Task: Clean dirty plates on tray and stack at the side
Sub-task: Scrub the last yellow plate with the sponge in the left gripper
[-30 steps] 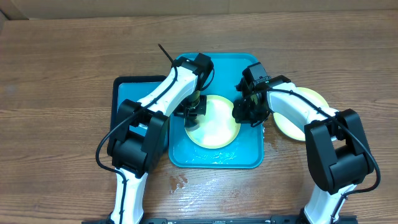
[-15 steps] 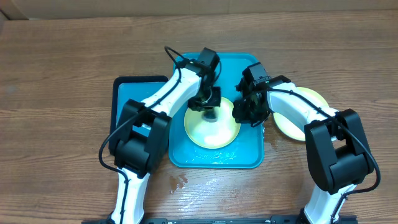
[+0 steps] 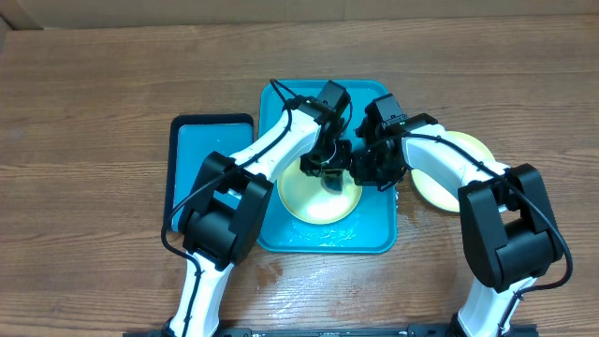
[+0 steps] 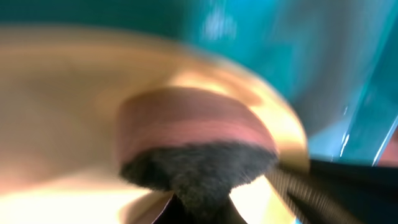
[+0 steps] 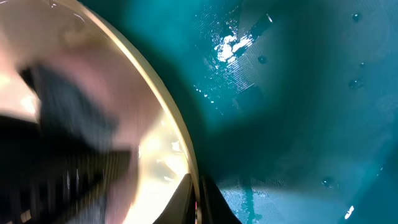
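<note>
plate [image 3: 316, 204] first: the yellow-green one with the pale centre lies flat in the middle of the teal tray [image 3: 379, 234], and it is the only plate you can see on the tray. a scrub pad [image 4: 193, 143], pinkish on top with a dark fuzzy underside, presses on the plate's inner face near its middle. your left gripper [image 3: 327, 178] is clamped tight on that pad. its wrist view is smeared with motion, so read it as mid-scrub. your right gripper [image 5: 198, 200] is closed too, and its wrist view shows the fingertips pinching the plate's right-hand rim, apparently to steady it. the tray floor beside the plate glints wet.

just off the tray's right edge, on the table [image 3: 94, 94], another yellow-green plate [image 3: 440, 192] rests partly under your right arm. you cannot tell whether more than one is stacked there. a smaller dark-rimmed blue tray [image 3: 201, 150] lies to the left of the teal one.

the step in hand looks like scrubbing the last plate on the tray. next, check the centre for leftover smears, since the blur hides them. then lift the pad clear, carry the plate by its rim over the tray's raised edge and centre it on the side stack before you let go. a wet rim may slip in the pinch, so go level and slow.
</note>
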`<control>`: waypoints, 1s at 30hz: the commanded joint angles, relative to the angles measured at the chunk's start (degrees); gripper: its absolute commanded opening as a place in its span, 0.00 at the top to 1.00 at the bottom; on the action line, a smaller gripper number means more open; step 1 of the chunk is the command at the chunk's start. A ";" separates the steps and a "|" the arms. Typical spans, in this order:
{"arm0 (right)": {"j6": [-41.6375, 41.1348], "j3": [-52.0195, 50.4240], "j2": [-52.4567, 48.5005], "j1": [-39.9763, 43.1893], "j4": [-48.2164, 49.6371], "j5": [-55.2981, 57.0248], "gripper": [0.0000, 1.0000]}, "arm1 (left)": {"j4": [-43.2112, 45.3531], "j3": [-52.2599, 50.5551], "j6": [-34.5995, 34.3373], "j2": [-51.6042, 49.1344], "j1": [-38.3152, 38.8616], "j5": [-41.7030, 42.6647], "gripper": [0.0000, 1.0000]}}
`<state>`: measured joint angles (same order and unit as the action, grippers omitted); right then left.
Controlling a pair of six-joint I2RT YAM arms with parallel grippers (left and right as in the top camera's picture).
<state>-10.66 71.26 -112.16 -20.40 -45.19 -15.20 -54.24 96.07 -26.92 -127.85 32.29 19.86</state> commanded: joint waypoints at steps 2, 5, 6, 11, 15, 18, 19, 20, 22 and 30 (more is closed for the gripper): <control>0.48 -0.79 -2.19 -0.28 0.31 2.49 0.96 | -4.37 -0.35 -1.73 -2.89 0.07 3.87 0.96; 0.48 -0.79 -2.19 -0.28 0.31 2.49 0.96 | -7.67 -0.35 -1.33 -2.89 -0.26 5.07 0.96; 0.48 -0.79 -2.19 -0.28 0.28 2.49 0.96 | -8.70 -0.35 -0.70 -2.89 -0.26 4.76 0.96; 0.48 -0.79 -2.19 -0.28 0.28 2.49 0.96 | -13.90 -0.35 0.00 -2.84 -0.24 -9.01 0.96; 0.48 -0.79 -2.19 -0.28 0.31 2.49 0.96 | -16.98 -0.33 -1.20 -2.64 -0.26 -25.64 0.96; 0.48 -0.79 -2.19 -0.28 0.28 2.49 0.96 | -17.27 -0.33 -1.40 -2.64 -0.76 -35.41 0.96; 0.48 -0.79 -2.19 -0.28 0.31 2.49 0.96 | -16.94 -0.33 -1.40 -2.64 -1.03 -38.12 0.96; 0.48 -0.79 -2.19 -0.28 0.31 2.49 0.96 | -16.57 -0.33 -1.38 -2.64 -1.20 -40.26 0.96; 0.48 -0.79 -2.19 -0.28 0.31 2.49 0.96 | -15.87 -0.33 -1.36 -2.64 -1.53 -43.91 0.96; 0.48 -0.79 -2.19 -0.28 0.31 2.49 0.96 | -16.04 3.80 -1.44 -2.62 -3.98 -45.51 0.96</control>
<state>-10.87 71.26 -112.46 -21.26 -44.10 -16.97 -70.13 97.60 -27.11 -128.60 31.24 -17.96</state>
